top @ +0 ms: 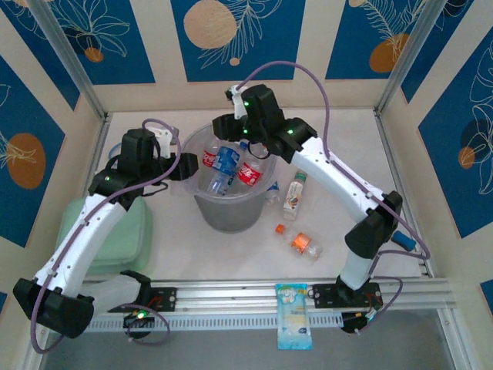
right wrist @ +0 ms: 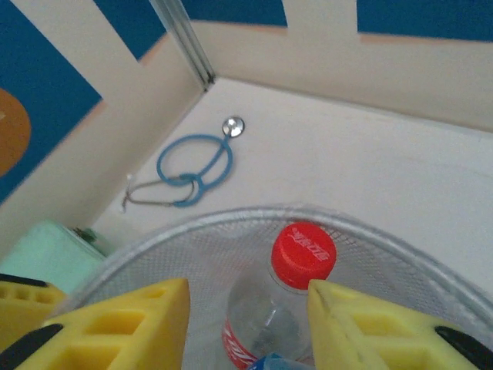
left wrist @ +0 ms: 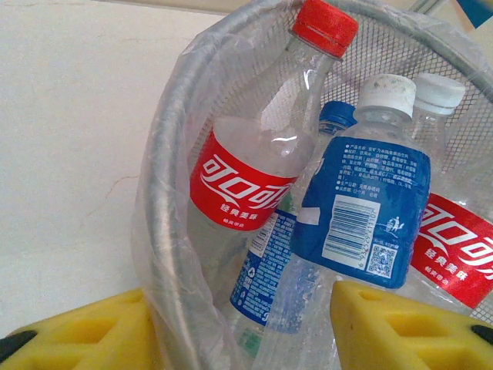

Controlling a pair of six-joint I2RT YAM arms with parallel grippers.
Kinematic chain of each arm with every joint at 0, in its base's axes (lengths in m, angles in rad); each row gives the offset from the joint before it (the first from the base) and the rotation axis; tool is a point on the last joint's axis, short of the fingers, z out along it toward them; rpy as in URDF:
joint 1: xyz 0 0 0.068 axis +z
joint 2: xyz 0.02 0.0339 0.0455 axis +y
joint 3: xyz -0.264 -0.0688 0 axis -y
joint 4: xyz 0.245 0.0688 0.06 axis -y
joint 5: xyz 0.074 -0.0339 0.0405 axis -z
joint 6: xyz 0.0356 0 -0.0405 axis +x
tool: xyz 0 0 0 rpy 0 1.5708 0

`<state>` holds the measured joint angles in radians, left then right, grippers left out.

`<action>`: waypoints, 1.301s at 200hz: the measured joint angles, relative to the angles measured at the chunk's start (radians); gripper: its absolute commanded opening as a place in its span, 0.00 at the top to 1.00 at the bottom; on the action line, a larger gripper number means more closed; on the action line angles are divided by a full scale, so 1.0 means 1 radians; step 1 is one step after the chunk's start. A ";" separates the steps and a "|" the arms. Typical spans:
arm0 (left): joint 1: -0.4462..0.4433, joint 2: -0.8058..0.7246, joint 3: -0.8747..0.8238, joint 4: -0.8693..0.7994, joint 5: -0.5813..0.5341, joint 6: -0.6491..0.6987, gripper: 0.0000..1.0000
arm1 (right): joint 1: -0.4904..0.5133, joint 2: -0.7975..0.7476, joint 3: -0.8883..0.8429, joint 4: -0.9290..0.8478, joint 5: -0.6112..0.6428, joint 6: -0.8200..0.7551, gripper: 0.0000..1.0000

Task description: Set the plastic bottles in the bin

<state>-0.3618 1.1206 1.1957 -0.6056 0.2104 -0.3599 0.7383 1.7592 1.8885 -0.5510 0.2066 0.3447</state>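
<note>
The bin (top: 225, 202) stands mid-table, a translucent bucket with a mesh wall (left wrist: 166, 208). Several plastic bottles lie inside: a red-labelled one (left wrist: 250, 177) with a red cap (right wrist: 303, 252), a blue-labelled one (left wrist: 362, 204), and another red-labelled one (left wrist: 456, 248). On the table to the bin's right lie a white-labelled bottle (top: 293, 196), an orange one (top: 302, 242) and a small clear one (top: 271, 190). My left gripper (left wrist: 246, 331) is open and straddles the bin's left rim, one finger outside and one inside. Over the bin's far side my right gripper (right wrist: 248, 324) hangs open and holds nothing.
A pale green pad (top: 115, 231) lies under the left arm. A blue stethoscope (right wrist: 192, 166) rests in the far left corner. A blue-and-white packet (top: 293, 316) sits on the front rail. Walls close in the table on three sides.
</note>
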 measured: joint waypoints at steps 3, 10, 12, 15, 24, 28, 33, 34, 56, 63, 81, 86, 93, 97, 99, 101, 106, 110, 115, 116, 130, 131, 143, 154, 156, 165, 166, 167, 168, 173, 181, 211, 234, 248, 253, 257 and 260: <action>0.000 0.000 0.000 0.000 0.000 0.000 0.45 | 0.001 0.008 0.003 -0.008 -0.002 -0.005 0.58; 0.000 0.000 0.000 0.000 0.000 0.000 0.45 | 0.005 0.025 0.008 -0.027 -0.004 -0.006 0.60; 0.000 0.000 0.000 0.000 0.000 -0.001 0.45 | 0.006 0.027 0.008 -0.029 -0.003 -0.006 0.60; 0.000 0.000 0.000 0.000 0.000 -0.001 0.45 | 0.007 0.034 0.009 -0.035 -0.004 -0.008 0.61; 0.000 0.000 0.000 0.000 0.000 -0.002 0.45 | 0.013 0.050 0.009 -0.054 -0.002 -0.012 0.64; 0.000 0.000 0.000 0.000 0.000 -0.002 0.45 | 0.016 0.056 0.009 -0.062 -0.002 -0.012 0.65; 0.000 0.000 0.000 0.000 0.000 -0.002 0.45 | 0.019 0.061 0.005 -0.066 -0.002 -0.012 0.65; 0.000 0.000 0.000 0.000 0.000 -0.002 0.45 | 0.020 0.063 0.003 -0.068 -0.001 -0.013 0.66; 0.000 0.000 0.000 0.000 0.000 -0.002 0.45 | 0.024 0.059 -0.042 -0.049 0.000 -0.014 0.67; 0.000 0.000 0.000 0.000 0.000 -0.002 0.45 | 0.026 0.055 -0.057 -0.035 -0.002 -0.012 0.68; 0.000 0.000 0.000 0.000 0.000 -0.002 0.45 | 0.024 0.041 -0.080 -0.016 -0.006 -0.007 0.68; 0.000 0.000 0.000 0.000 0.000 -0.002 0.45 | 0.024 0.038 -0.082 -0.015 -0.008 -0.005 0.68; 0.000 0.000 0.000 -0.001 0.000 -0.002 0.45 | 0.024 0.034 -0.084 -0.015 -0.008 -0.003 0.68; 0.000 0.000 0.000 -0.001 0.000 -0.002 0.45 | 0.024 0.031 -0.084 -0.015 -0.008 -0.001 0.67; 0.000 0.000 0.000 0.000 0.000 -0.002 0.45 | 0.024 0.030 -0.084 -0.015 -0.008 -0.001 0.66; 0.000 0.000 0.000 -0.001 0.000 -0.002 0.45 | 0.025 0.029 -0.084 -0.016 -0.009 0.000 0.66; 0.000 0.000 0.000 0.000 0.000 -0.002 0.45 | 0.026 0.024 -0.084 -0.018 -0.009 0.003 0.63; 0.000 0.000 0.000 0.000 0.000 -0.002 0.45 | 0.026 0.021 -0.084 -0.022 -0.012 0.008 0.61; 0.000 0.000 0.000 0.000 0.000 -0.002 0.45 | 0.027 0.017 -0.085 -0.026 -0.016 0.008 0.59; 0.000 0.000 0.000 0.000 0.000 -0.002 0.45 | 0.027 0.016 -0.085 -0.026 -0.016 0.010 0.59; 0.000 0.000 0.000 0.005 0.000 -0.002 0.45 | 0.034 -0.003 -0.085 -0.037 -0.023 0.016 0.53; 0.000 0.000 0.000 0.005 0.000 -0.002 0.46 | 0.035 -0.005 -0.085 -0.038 -0.023 0.018 0.52; 0.000 0.000 0.000 0.011 0.003 -0.002 0.45 | 0.040 -0.026 -0.085 -0.044 -0.026 0.015 0.48; 0.000 0.001 0.000 0.016 0.005 -0.002 0.45 | 0.041 -0.049 -0.085 -0.044 -0.027 0.014 0.45; 0.000 0.001 0.000 0.017 0.006 -0.002 0.45 | 0.040 -0.054 -0.085 -0.044 -0.026 0.014 0.44; 0.000 0.001 0.000 0.021 0.007 -0.003 0.46 | 0.039 -0.077 -0.090 -0.042 -0.026 0.019 0.41; 0.000 0.001 0.000 0.021 0.007 -0.003 0.46 | 0.038 -0.081 -0.091 -0.041 -0.026 0.016 0.41; 0.000 0.001 0.000 0.022 0.007 -0.002 0.46 | 0.038 -0.083 -0.092 -0.041 -0.026 0.015 0.41; 0.000 0.001 0.000 0.022 0.008 -0.003 0.46 | 0.037 -0.087 -0.093 -0.041 -0.026 0.014 0.40; 0.000 0.001 0.000 0.023 0.008 -0.003 0.46 | 0.033 -0.101 -0.098 -0.040 -0.026 0.017 0.40; 0.000 0.001 0.000 0.023 0.010 -0.005 0.46 | 0.025 -0.122 -0.106 -0.040 -0.025 0.018 0.39; 0.000 0.001 0.000 0.023 0.011 -0.006 0.46 | -0.029 -0.233 -0.189 -0.026 -0.003 0.033 0.29; 0.000 0.001 0.000 0.023 0.011 -0.006 0.46 | -0.109 -0.360 -0.311 -0.009 0.007 0.056 0.25; 0.000 0.001 0.000 0.023 0.011 -0.006 0.46 | -0.187 -0.443 -0.389 -0.011 0.014 0.076 0.23; 0.000 0.002 0.000 0.023 0.011 -0.006 0.46 | -0.218 -0.471 -0.415 -0.015 0.015 0.086 0.20; 0.000 0.002 0.000 0.023 0.011 -0.006 0.46 | -0.243 -0.492 -0.437 -0.021 0.015 0.090 0.19; 0.000 0.002 0.000 0.023 0.011 -0.006 0.46 | -0.262 -0.506 -0.452 -0.022 0.015 0.095 0.19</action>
<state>-0.3618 1.1225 1.1957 -0.5823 0.2211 -0.3664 0.4763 1.2530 1.4364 -0.5728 0.2218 0.4397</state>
